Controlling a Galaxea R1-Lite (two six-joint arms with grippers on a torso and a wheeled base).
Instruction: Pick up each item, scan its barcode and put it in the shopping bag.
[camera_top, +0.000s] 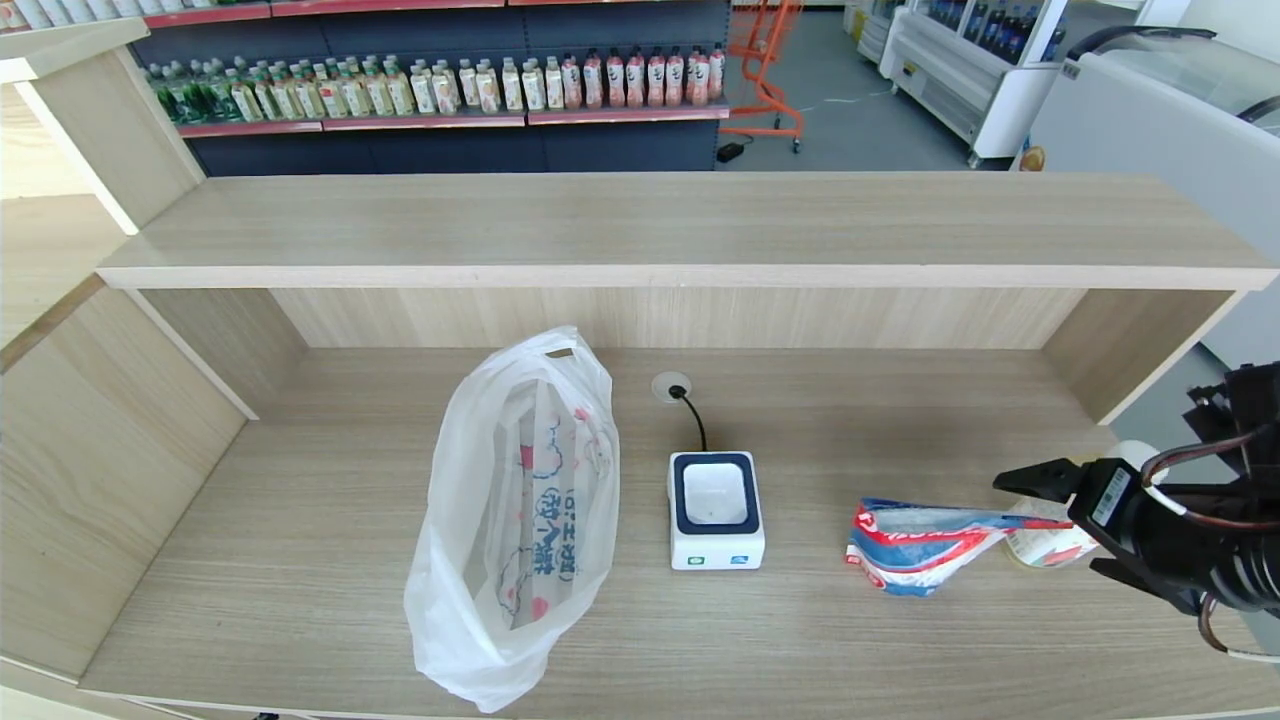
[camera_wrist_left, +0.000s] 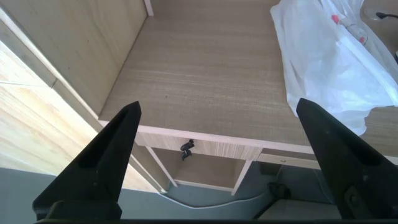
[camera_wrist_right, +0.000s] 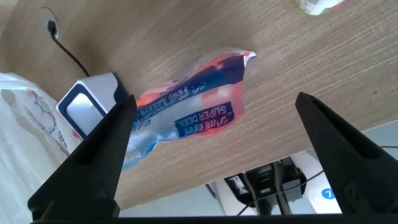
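Note:
A white plastic shopping bag (camera_top: 520, 520) lies on the counter's left part with print on it. The barcode scanner (camera_top: 715, 510) sits at the middle, its cable running to a hole behind. To its right lies a red, blue and white snack pouch (camera_top: 920, 545), with a pale cup (camera_top: 1045, 545) lying just beyond it. My right gripper (camera_top: 1045, 525) stands open at the counter's right end, by the cup. In the right wrist view the pouch (camera_wrist_right: 193, 115) lies between the spread fingers of that gripper (camera_wrist_right: 216, 107). My left gripper (camera_wrist_left: 217, 124) is open and holds nothing, off the counter's front left edge near the bag (camera_wrist_left: 336, 68).
The wooden counter (camera_top: 800, 640) has a raised back shelf (camera_top: 680, 225) and side walls at left and right. Store shelves with bottles (camera_top: 440, 85) and freezers (camera_top: 1000, 60) stand in the room behind. Bare counter lies ahead of the scanner and left of the bag.

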